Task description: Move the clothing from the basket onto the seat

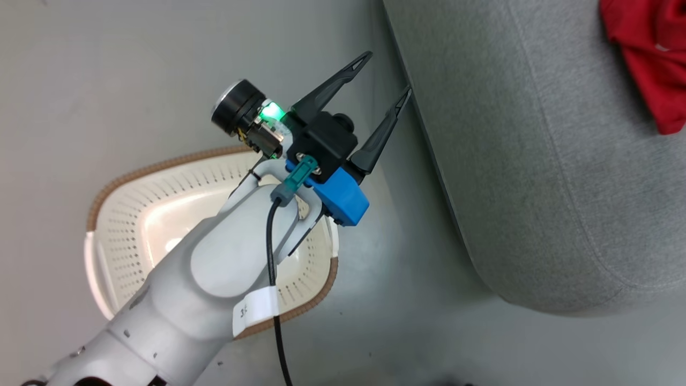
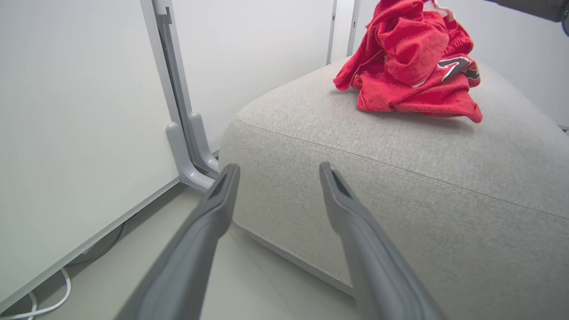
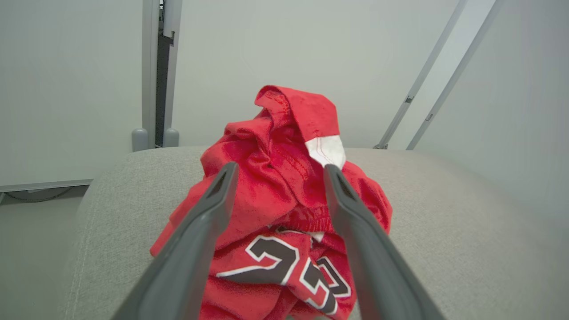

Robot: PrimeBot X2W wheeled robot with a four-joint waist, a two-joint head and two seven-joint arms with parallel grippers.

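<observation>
The clothing (image 3: 284, 133) is a heap of red fabric lying on the grey seat (image 3: 444, 200), with black white-outlined numbers low in front and a white-trimmed fold standing up. My right gripper (image 3: 280, 165) is open, its fingers spread either side of that raised fold and not pinching it. In the head view the clothing (image 1: 654, 53) shows at the top right corner of the seat (image 1: 536, 161). My left gripper (image 1: 389, 72) is held level, open and empty, over the floor between basket (image 1: 161, 166) and seat, fingertips near the seat's edge. The basket's visible inside holds no cloth. In the left wrist view the clothing (image 2: 409, 58) lies beyond the open left gripper (image 2: 278, 166).
Pale floor (image 1: 407, 268) runs between the basket and the seat. White wall panels stand behind the seat, with a grey post foot (image 2: 186, 164) at its corner and a white cable (image 2: 44, 306) on the floor. My left forearm covers much of the basket.
</observation>
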